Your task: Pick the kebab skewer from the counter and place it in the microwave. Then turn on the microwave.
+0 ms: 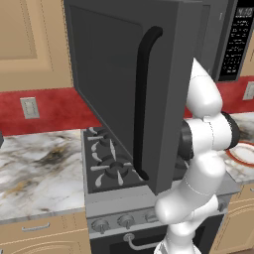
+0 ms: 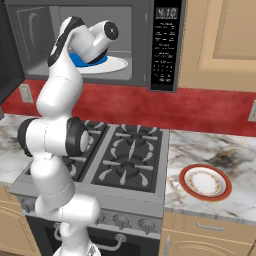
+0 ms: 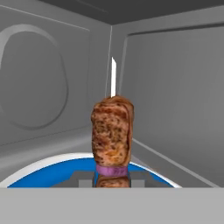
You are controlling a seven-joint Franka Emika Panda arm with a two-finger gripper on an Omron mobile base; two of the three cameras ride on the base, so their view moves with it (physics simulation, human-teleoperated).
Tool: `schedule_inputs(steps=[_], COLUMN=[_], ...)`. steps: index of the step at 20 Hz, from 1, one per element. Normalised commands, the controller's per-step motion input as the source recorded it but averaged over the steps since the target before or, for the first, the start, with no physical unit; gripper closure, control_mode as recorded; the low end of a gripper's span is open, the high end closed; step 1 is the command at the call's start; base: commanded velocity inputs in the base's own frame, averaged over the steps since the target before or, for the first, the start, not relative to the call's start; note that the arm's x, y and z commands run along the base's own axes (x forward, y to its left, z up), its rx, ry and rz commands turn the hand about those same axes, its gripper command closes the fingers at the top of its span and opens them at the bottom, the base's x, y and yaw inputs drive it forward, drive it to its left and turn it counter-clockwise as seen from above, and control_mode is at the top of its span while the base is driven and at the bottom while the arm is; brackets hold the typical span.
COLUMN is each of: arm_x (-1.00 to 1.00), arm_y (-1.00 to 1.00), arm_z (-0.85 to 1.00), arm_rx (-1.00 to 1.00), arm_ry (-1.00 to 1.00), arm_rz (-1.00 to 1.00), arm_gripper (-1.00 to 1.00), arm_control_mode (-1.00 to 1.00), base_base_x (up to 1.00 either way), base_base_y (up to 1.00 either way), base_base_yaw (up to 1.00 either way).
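Close to the hand camera, the gripper is clamped on the skewer. Its two dark fingertips sit at the bottom of that view, pressed against a purple piece at the skewer's near end. From there the skewer stands upright in the gripper, across the line the hand is pointing. A brown, browned chunk of meat comes first, and a thin pale stick tip pokes out above it toward the ceiling of the microwave.

Just under the skewer lies a round plate with a blue centre and a white rim, resting on the microwave floor. The skewer's long axis points up toward the microwave's ceiling. Whether the skewer touches the plate cannot be told; it looks to be held a little above it.

From the right base camera, the white arm rises in front of the stove and reaches up into the open microwave, with its hand over the same plate. From the left base camera, the microwave door stands swung wide open, with its black handle facing the viewer.

Farther right, a red-rimmed plate sits on the tabletop. The keypad is on the microwave's right side.

Judging by this, the next move is a short lowering and release onto the plate.
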Motion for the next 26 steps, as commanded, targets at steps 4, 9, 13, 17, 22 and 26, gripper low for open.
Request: schedule_inputs(steps=[4,9,13,17,22,26], arm_x=[0.01,0.02,0.02,0.01,0.01,0.02], arm_y=[0.01,0.01,0.00,0.01,0.02,0.03], arm_z=[-0.06,-0.05,-0.02,-0.04,-0.05,-0.04], arm_rx=[0.00,0.00,0.00,0.00,0.00,0.00], arm_ry=[0.00,0.00,0.00,0.00,0.00,0.00], arm_rz=[0.00,0.00,0.00,0.00,0.00,0.00], arm_gripper=[1.00,1.00,1.00,1.00,1.00,1.00], arm_control_mode=[-1.00,-1.00,-1.00,-1.00,-1.00,-1.00], base_base_x=[0.00,0.00,0.00,0.00,0.00,0.00], base_base_y=[0.00,0.00,0.00,0.00,0.00,0.00], base_base_yaw=[0.00,0.00,0.00,0.00,0.00,0.00])
